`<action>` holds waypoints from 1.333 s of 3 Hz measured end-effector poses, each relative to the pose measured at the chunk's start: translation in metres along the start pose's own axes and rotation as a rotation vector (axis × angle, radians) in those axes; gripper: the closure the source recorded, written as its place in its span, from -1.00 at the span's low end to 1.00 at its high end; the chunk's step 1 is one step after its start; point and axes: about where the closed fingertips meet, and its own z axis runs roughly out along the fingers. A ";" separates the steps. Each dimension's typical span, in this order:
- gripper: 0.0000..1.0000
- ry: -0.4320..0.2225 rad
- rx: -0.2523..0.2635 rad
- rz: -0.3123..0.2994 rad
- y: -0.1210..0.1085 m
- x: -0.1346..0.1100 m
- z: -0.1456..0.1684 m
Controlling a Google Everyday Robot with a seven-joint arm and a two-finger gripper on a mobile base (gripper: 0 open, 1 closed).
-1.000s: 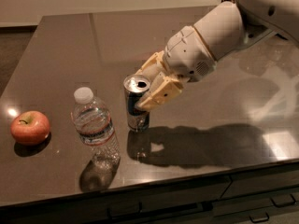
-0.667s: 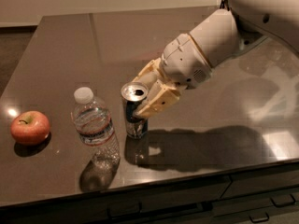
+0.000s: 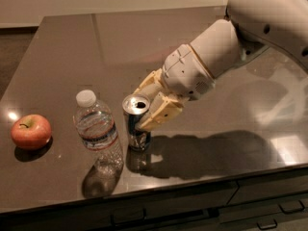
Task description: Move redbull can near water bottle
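Claw [image 3: 141,111] opening around redbull can [image 3: 138,137] at its upper part. Can upright, just right of water bottle [image 3: 98,134], near front edge of tabletop [image 3: 144,42]. Apple [image 3: 31,131] far left.

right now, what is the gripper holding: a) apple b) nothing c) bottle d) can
d: the gripper is opening around the can, which stands right beside the bottle; the apple sits apart on the bottle's far side.
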 end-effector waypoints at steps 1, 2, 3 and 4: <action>0.19 0.003 -0.012 0.001 0.002 0.004 0.006; -0.43 0.004 -0.014 -0.002 0.002 0.002 0.008; -0.89 0.006 -0.015 -0.005 0.002 0.000 0.009; -1.00 0.007 -0.015 -0.007 0.003 -0.001 0.009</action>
